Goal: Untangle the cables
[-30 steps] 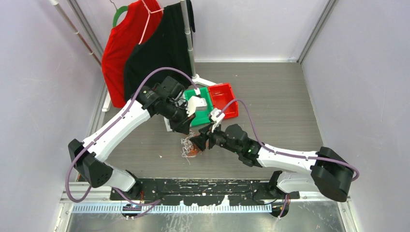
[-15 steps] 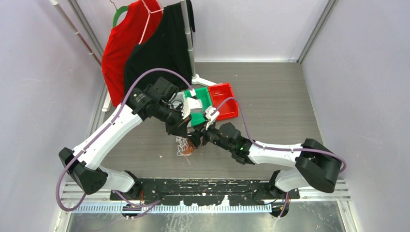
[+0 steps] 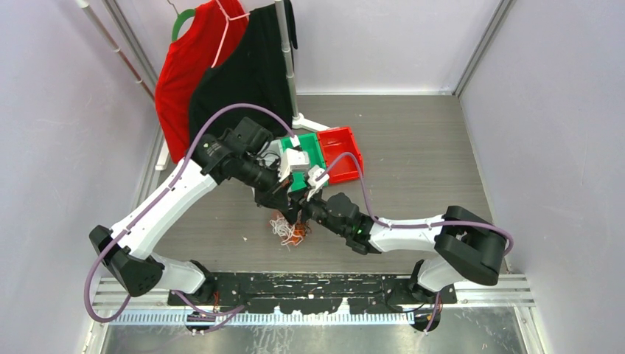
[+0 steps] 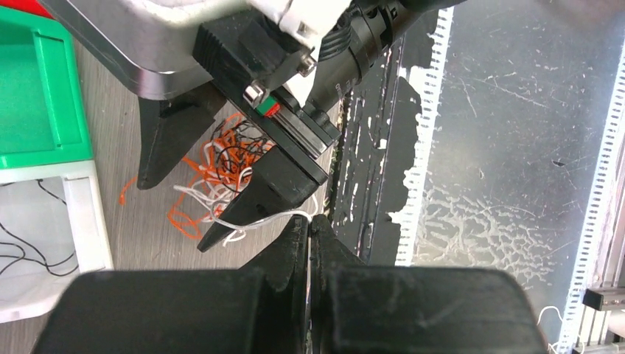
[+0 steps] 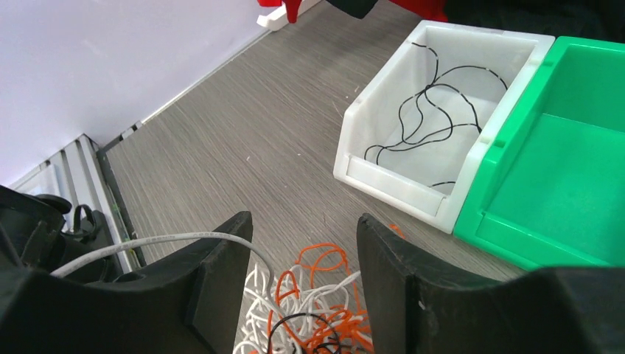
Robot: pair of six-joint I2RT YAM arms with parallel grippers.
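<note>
While beneath the cables [image 3: 286,227], grey wood-grain table [image 3: 427,162] between pale walls [image 3: 560,125].

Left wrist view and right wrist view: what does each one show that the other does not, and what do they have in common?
Only the left wrist: the left gripper shut on one white cable, and the scratched metal base plate.
Only the right wrist: the wall and the whole inside of the white bin.
Both: the right gripper open over the cable snarl, the black cable lying in the white bin, and the green bin.
</note>
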